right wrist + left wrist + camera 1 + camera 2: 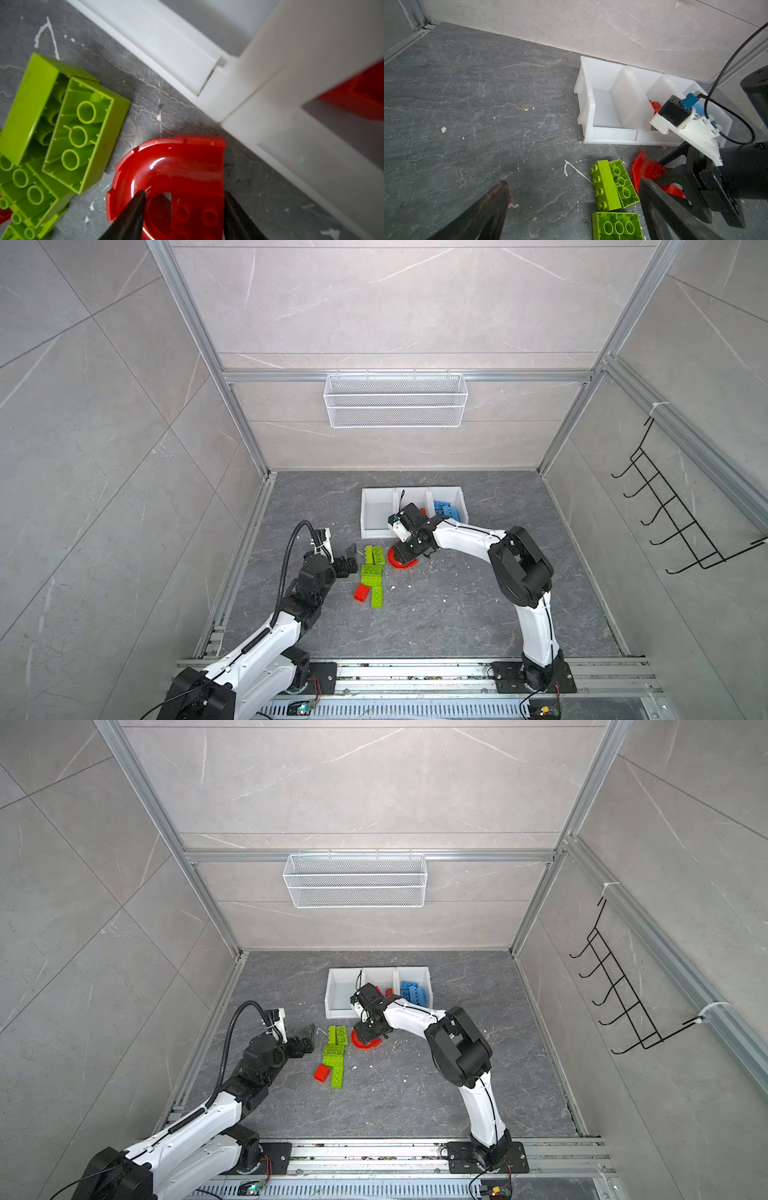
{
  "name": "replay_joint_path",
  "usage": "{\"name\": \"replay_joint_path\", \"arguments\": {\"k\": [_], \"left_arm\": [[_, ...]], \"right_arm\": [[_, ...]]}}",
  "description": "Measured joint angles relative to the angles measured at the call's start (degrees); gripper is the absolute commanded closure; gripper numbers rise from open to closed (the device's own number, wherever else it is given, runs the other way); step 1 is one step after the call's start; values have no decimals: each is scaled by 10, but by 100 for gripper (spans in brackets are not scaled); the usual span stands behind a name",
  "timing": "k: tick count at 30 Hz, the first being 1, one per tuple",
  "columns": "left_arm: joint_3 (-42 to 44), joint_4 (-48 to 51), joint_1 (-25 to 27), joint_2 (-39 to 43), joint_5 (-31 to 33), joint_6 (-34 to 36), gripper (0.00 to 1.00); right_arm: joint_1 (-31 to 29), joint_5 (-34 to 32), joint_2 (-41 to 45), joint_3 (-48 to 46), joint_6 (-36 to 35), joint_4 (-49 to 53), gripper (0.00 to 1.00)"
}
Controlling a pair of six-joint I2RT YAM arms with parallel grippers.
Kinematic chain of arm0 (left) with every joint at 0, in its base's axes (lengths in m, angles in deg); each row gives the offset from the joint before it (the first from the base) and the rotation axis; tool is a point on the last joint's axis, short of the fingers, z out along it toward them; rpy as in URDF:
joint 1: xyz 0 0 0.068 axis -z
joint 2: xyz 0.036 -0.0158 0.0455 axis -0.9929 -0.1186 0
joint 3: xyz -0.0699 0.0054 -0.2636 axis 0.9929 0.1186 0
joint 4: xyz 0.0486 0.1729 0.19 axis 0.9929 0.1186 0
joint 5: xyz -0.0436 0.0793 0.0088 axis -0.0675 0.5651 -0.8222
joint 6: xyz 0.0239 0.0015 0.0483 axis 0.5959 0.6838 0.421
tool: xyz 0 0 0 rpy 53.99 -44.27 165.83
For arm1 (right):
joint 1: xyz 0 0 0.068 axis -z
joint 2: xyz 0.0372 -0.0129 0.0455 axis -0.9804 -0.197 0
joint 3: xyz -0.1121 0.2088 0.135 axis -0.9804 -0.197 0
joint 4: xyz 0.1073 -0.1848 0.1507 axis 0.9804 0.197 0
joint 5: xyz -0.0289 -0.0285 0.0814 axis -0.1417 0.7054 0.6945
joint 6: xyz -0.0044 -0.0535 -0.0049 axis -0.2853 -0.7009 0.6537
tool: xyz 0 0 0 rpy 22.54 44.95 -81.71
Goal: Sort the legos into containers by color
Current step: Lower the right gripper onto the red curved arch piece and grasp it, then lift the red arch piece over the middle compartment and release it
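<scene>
In both top views the right tool (405, 552) stands low over the red arch-shaped plastic lego (402, 566) on the dark marbled table (457, 605), just before the 3 joined white plastic containers (376, 534). The left tool (352, 558) hangs beside the lime green studded bricks (371, 569).

In the left wrist view that tool's jaws gape wide, empty.

In the right wrist view black fingers (133, 209) straddle 1 leg of the arch, narrowly; whether they pinch it I cannot tell. Best squeeze squarely across that leg, lift clear of the lip, and release into the middle container, where red bricks (357, 97) lie.
</scene>
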Motion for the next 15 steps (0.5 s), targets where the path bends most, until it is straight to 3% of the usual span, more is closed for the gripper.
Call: {"name": "replay_joint_path", "arguments": {"k": [6,15], "left_arm": [[0,0,0,-2,2,0,1],[0,0,0,-10,3,0,1]], "right_arm": [[5,12,8,-16,12,-19,55],[5,10,52,-60,35,-25,55]]}}
